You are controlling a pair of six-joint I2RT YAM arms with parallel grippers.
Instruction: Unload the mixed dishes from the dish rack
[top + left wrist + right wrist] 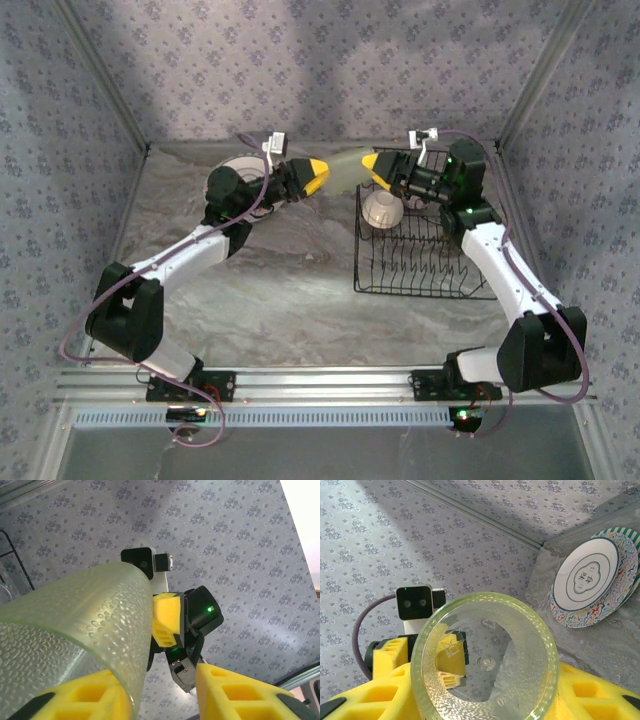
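Pale-green tumbler (pixel 345 166) clamped in right fingers (pixel 592 692); left fingers (pixel 240 692) at rim.

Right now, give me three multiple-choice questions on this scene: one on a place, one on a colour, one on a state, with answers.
1. Where is the plate stack? A in the dish rack; B on the table outside it; C in a gripper.
2. What colour is the glass? A blue; B pale green; C red.
3. How is the glass? A lying on the table; B standing in the rack; C gripped in the air.
Answers: B, it sits far left, apart from the rack; B, its dimpled wall is green; C, the right gripper clamps it above the table.
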